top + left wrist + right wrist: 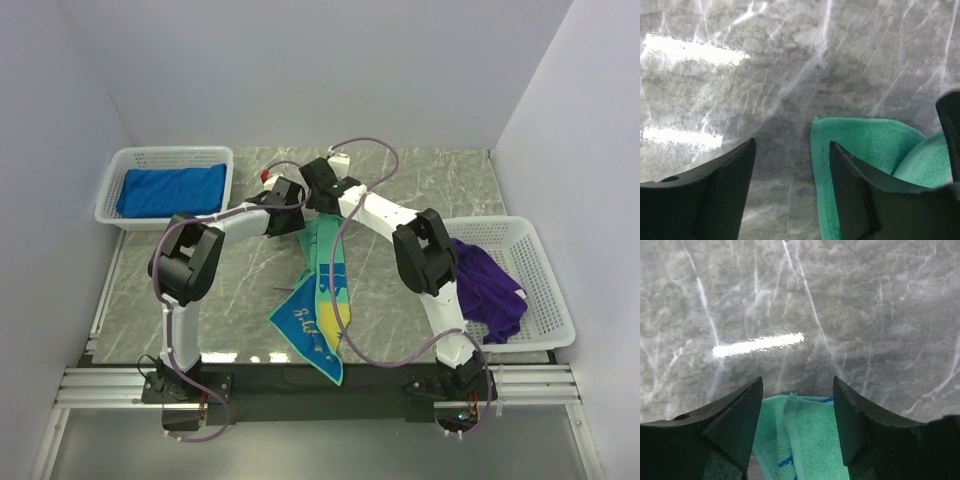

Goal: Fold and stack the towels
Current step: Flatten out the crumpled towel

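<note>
Soft teal patterned towel draped long from 12 toward 6 o'clock on veined grey marble table. Jaws apart on left gripper, plush hem beside; jaws apart on right gripper, astride folded corner.

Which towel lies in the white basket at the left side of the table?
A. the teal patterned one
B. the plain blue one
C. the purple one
B: the top view shows the plain blue towel in the left basket; the purple towel is in the right basket, the teal patterned towel on the table.
</note>
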You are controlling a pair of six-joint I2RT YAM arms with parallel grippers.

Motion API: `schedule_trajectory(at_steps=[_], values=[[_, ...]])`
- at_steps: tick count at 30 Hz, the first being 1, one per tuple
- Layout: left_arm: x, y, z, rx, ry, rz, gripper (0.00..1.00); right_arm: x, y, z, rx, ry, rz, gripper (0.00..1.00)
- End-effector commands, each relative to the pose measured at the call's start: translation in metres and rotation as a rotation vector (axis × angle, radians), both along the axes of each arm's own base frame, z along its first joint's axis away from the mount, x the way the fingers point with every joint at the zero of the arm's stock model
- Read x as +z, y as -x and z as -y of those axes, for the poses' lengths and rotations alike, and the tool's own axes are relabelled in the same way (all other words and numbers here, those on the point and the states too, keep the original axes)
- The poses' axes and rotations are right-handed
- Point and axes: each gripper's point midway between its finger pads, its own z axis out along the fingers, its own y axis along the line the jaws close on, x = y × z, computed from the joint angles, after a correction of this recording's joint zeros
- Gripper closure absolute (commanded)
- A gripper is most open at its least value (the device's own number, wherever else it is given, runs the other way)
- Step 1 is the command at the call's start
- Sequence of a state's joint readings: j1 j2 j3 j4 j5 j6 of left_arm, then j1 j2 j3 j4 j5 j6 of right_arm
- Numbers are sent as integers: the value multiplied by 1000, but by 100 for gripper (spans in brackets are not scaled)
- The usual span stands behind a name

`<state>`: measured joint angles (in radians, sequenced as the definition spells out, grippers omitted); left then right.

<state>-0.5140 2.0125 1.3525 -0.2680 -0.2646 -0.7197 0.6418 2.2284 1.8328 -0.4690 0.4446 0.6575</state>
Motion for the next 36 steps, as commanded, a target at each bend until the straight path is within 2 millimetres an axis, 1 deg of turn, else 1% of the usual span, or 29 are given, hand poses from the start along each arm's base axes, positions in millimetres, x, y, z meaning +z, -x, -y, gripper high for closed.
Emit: schedule_trajectory(at_steps=[1,2,4,5,6,9,11,12,13,15,16,17,19,20,22,23,24,25,26,27,29,30,31,32,33,34,35,36], values=[[-28,10,-6,28,-28,-72,36,-5,4,9,-45,28,-4,37],[-32,12,-6,28,-29,-81,38,-11,8,11,-43,34,-13,37],[-36,15,-6,29,-32,-89,42,-9,12,13,-45,28,-8,41],[-38,16,-7,31,-36,-95,44,-14,16,16,-43,34,-16,43],[-39,16,-8,35,-42,-99,45,-9,16,17,-42,30,-9,44],[-43,18,-9,38,-61,-112,46,-10,21,21,-39,32,-10,48],[-43,17,-8,41,-67,-113,46,-14,24,25,-47,35,-12,55],[-43,17,-7,43,-68,-115,46,-9,25,27,-50,28,-3,58],[-43,17,-7,46,-72,-117,46,-7,26,26,-47,23,3,63],[-42,17,-8,49,-75,-120,46,-3,28,29,-45,11,15,66],[-41,18,-6,47,-70,-115,46,-1,29,31,-47,7,20,73],[-35,17,-4,44,-61,-102,45,-2,31,31,-43,4,23,75],[-31,19,-4,40,-47,-97,43,5,29,35,-47,-16,32,86],[-22,18,-1,35,-30,-79,42,6,31,35,-44,-32,36,90],[-17,20,-1,28,-21,-69,40,8,31,37,-41,-57,34,100],[-8,19,3,20,3,-50,38,9,31,39,-43,-68,40,100],[-8,21,2,16,7,-51,37,10,32,40,-41,-74,42,100],[0,21,4,11,22,-34,35,7,34,41,-30,-81,33,100],[2,22,6,-1,38,-34,31,12,33,40,-26,-95,46,100],[4,22,8,-12,52,-27,28,12,34,39,-19,-102,44,100],[7,22,13,-30,71,-19,24,15,36,39,-7,-123,50,97],[7,22,16,-41,82,-23,24,16,37,39,-3,-133,51,91],[2,21,16,-39,76,-33,24,12,41,39,7,-145,43,88],[1,20,17,-39,73,-33,25,18,41,40,9,-160,55,86],[2,16,16,-33,65,-27,27,19,43,40,13,-166,59,83],[-4,15,14,-24,45,-39,28,15,47,43,16,-162,51,80],[-6,13,13,-21,34,-40,31,23,48,43,27,-174,67,80],[-3,8,13,-15,25,-27,32,23,50,44,29,-174,67,79]])
